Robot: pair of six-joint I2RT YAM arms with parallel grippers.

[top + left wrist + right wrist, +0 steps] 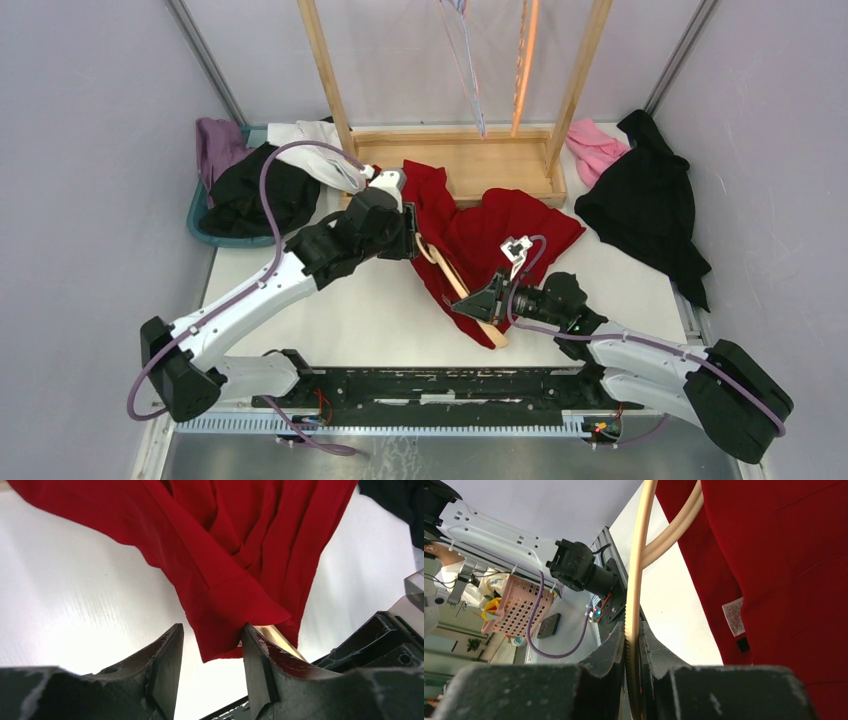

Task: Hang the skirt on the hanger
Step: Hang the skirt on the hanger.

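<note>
The red skirt (505, 225) is lying crumpled in the middle of the white worktop (350, 310), with its far edge right up against the base of the wooden rack (470, 165). The wooden hanger (455, 280) pokes out from the skirt's near-left side and runs diagonally toward my right arm, partly tucked under the cloth.

My right claw (633, 630) is clamped tight on the hanger's bar, pinching the wood from both sides. In that wrist view the skirt, with its little white label (734, 616), sits just to the right of the bar.

My left claw (212, 630) is over at the skirt's left edge with the jaws apart. A hemmed corner of the red fabric droops into the gap and brushes the right-hand finger, but nothing's pinched.

Further out there's a black garment (645, 210) and a pink one (595, 148) off to the right. A teal bin (212, 238) stuffed with clothes sits at the back left.
</note>
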